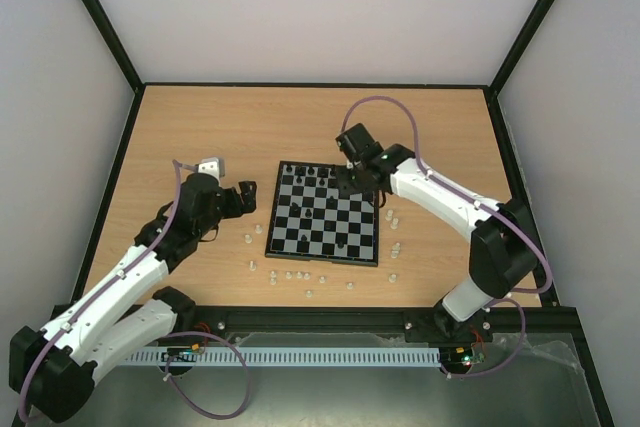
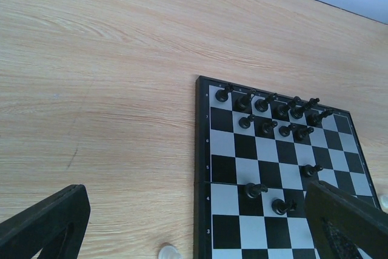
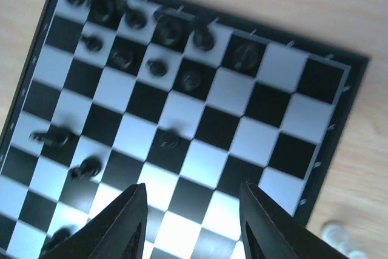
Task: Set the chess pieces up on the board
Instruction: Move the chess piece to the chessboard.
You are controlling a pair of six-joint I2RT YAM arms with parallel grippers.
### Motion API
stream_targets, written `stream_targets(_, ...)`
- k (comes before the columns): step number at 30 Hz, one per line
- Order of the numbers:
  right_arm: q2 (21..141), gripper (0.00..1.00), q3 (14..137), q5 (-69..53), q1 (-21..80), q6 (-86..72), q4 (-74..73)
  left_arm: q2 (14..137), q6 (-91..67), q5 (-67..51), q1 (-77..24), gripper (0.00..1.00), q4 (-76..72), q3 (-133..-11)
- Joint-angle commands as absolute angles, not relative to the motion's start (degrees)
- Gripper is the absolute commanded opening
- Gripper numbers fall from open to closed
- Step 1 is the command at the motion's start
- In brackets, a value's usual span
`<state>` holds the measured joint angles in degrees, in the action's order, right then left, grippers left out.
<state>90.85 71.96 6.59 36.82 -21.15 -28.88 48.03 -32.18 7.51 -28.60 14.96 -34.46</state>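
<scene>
With the board (image 1: pixel 320 258) centred on the worktop (image 1: pixel 200 127), black pieces (image 2: pixel 262 104) ranked at its far edge and white pieces (image 1: pixel 288 275) loose off its near edge, the right jaws, part-open and empty above the board, should descend squarely over one piece; left jaws gape empty.

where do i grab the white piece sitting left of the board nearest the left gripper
Probably from straight above with the open left gripper, pinching the white piece across its body. It is tiny and sits clear of the board edge on bare table, so fingers fit on either side.
</scene>
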Motion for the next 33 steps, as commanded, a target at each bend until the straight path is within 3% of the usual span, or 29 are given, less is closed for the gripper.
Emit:
stream_targets(1, 91.22, 0.42, 70.02, 7.36, 41.91, -22.86, -31.16, 46.89, -32.03, 6.53, -28.83, 1.00, 15.36, -35.20)
stream_targets(5, 93.60, 0.42, 69.52, 6.94, 43.30, -23.22, -30.41, 47.24, -32.05, 6.59, -28.91, 0.99, 15.56, -35.02)
stream_targets(13, 100.08, 0.31, 70.78, 6.52, 43.59, -23.03, -29.53, 46.93, -32.00, 6.33, -28.92, 1.00, 15.56, -34.32)
stream_targets(33, 108.84, 0.26, 77.43, 11.22, 43.59, -21.87, -30.20, 48.10, -31.92, 6.87, -29.00, 1.00, 14.58, -33.62)
